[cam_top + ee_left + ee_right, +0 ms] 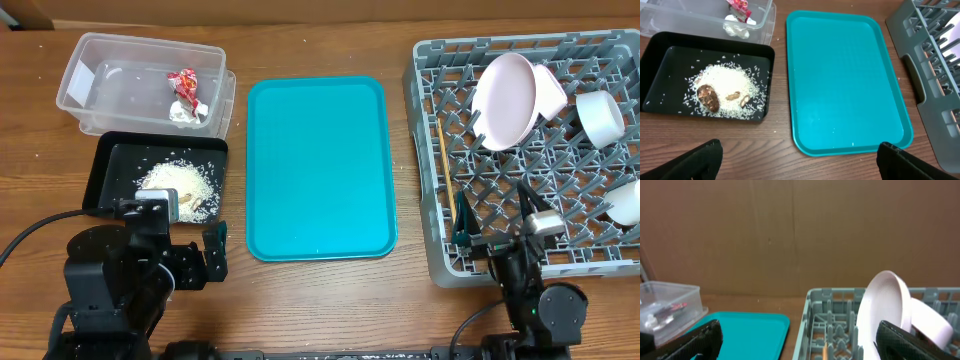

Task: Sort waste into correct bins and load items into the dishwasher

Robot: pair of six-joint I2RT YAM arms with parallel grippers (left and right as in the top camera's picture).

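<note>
The crumpled red-and-white wrapper (185, 92) lies in the clear tub (100, 80). White rice (183, 185) and a brown food lump (708, 96) lie in the black tray (110, 165). The grey dish rack (440, 240) holds a white plate (503, 100), a bowl (549, 90), a cup (602, 117), another bowl (628, 203) and wooden chopsticks (441, 150). My left gripper (190, 255) is open and empty at the near edge, below the black tray. My right gripper (495, 215) is open and empty over the rack's front.
A large teal serving tray (318, 165) lies between the bins and the rack; nothing stands on it. A brown cardboard wall (790, 230) stands behind the table in the right wrist view.
</note>
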